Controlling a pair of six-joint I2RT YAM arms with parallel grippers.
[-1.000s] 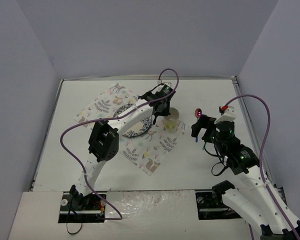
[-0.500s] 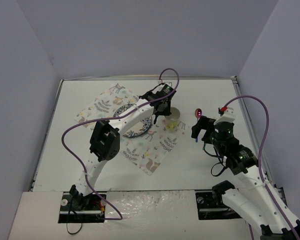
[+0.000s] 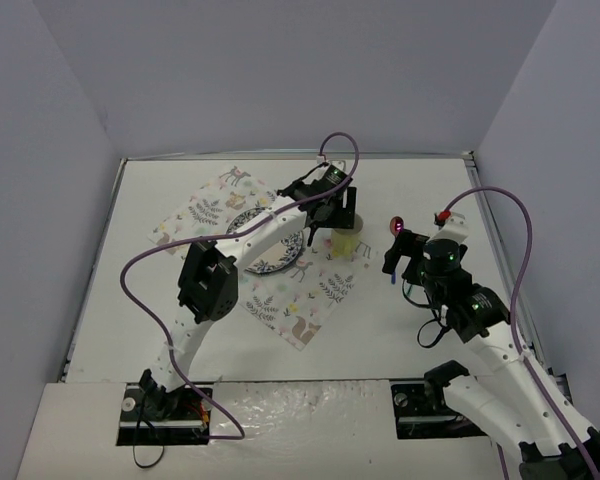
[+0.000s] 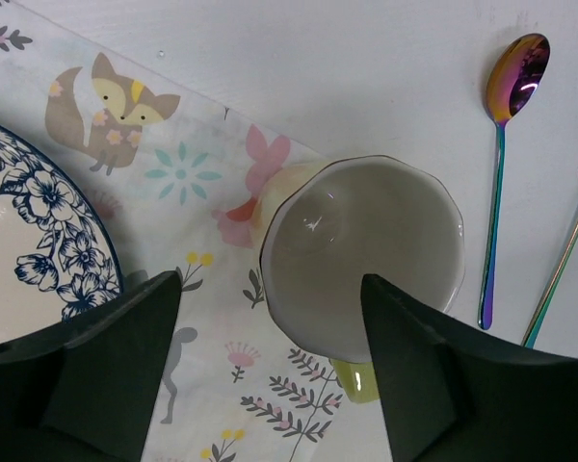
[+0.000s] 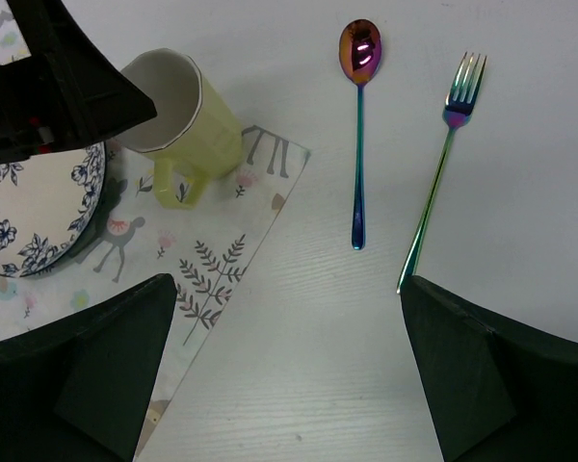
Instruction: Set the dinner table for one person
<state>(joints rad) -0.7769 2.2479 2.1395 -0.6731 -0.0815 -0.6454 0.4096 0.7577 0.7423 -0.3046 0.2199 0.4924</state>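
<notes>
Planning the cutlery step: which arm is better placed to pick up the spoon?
Right: the right claw hangs open over the spoon and fork; the left claw is at the mug.

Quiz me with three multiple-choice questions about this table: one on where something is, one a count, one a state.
1. The mug stands: A on a tray, B on the printed cloth, C on a saucer.
2. Cutlery pieces on the bare dinner table: A two, B one, C four.
3. The left gripper is: A shut on the mug, B shut empty, C open.
Answers: B, its base sits at the cloth's corner; A, one spoon and one fork; C, its fingers stand wide apart.
</notes>
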